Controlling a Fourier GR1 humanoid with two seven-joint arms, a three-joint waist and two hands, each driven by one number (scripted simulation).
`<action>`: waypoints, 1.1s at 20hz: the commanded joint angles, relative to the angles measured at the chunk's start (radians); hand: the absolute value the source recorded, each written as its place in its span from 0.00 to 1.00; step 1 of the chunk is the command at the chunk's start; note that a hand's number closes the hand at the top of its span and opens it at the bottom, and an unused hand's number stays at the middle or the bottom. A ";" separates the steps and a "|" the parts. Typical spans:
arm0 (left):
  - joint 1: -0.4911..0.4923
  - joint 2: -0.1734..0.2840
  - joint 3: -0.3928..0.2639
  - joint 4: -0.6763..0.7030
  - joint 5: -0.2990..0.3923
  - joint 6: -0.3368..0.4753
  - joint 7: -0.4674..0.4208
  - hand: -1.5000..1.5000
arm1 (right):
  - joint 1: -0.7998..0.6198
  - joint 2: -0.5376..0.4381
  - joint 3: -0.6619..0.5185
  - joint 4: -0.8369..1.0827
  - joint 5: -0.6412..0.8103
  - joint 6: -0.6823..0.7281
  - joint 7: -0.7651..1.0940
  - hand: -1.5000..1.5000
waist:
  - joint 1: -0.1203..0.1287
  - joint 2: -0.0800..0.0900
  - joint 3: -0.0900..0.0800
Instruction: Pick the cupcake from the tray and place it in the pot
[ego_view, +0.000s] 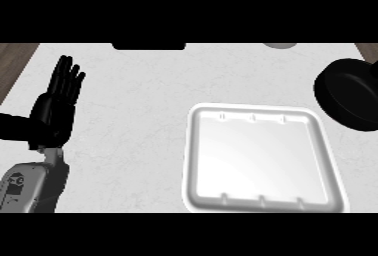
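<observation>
The white rectangular plastic tray (262, 157) lies at lower right; no cupcake shows on it. The round black pot (351, 95) — cut off by the right edge — sits beyond it. At left, the black left hand (55, 107) rests upright, fingers straight and together.

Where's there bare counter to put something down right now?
Widest bare stretch: between the left hand and the white tray. Another strip lies above the tray toward the counter's far edge. Tightest at the right, where the black pot nearly meets the tray's corner.
</observation>
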 joint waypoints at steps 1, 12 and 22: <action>-0.032 -0.006 0.003 0.025 -0.016 0.013 -0.001 0.50 | 0.042 0.042 -0.109 0.059 -0.138 0.005 -0.081 1.00 | -0.005 0.003 0.001; -0.013 0.015 0.026 -0.017 0.000 -0.027 0.027 0.50 | -0.024 0.075 -0.238 0.168 -0.260 -0.040 -0.502 0.00 | 0.015 0.004 0.001; 0.001 0.017 0.053 -0.005 0.014 -0.050 0.007 0.50 | 0.011 0.070 -0.475 0.035 -0.511 -0.096 -0.585 0.00 | -0.006 -0.002 0.000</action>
